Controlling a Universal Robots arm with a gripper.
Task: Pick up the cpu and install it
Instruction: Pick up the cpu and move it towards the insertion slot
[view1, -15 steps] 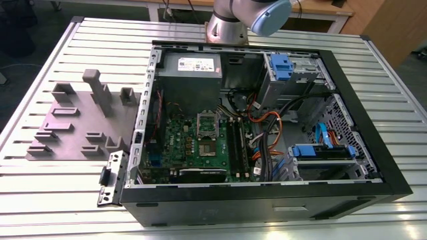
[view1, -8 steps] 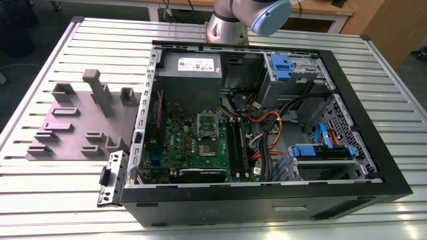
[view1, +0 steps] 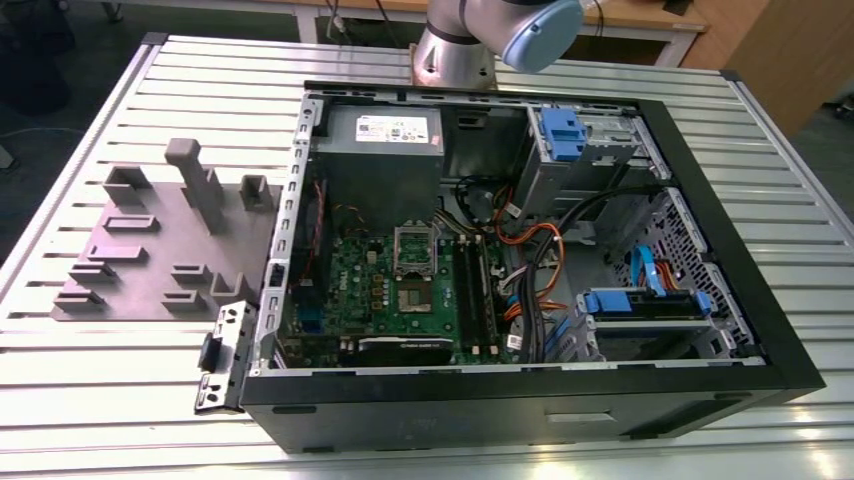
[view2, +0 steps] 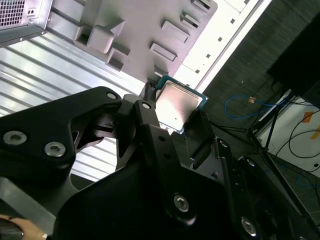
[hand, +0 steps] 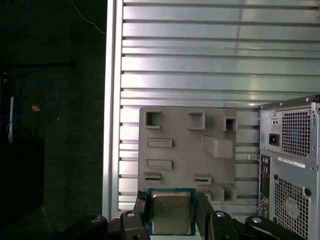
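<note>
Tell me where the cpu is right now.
The cpu is clamped in the gripper, as both wrist views show, held in the air; beyond it lie the grey fixture plate on the slatted table and the computer case.

My arm (view1: 458, 52) is a smooth silver-grey metal tube, and its joint ends in a rounded pale blue plastic cap (view1: 541, 30). My gripper (view2: 177, 112) is matte black throughout, built of broad flat link plates (view2: 60, 130) with rounded ends, hinged one to another. Bright silver round-headed screws (view2: 54, 148) sit in those plates: two side by side on the widest, single ones at the pivots. My black fingers (hand: 202, 210) are narrow, straight-edged bars, with small silver pins (hand: 219, 215) at their bases.
</note>
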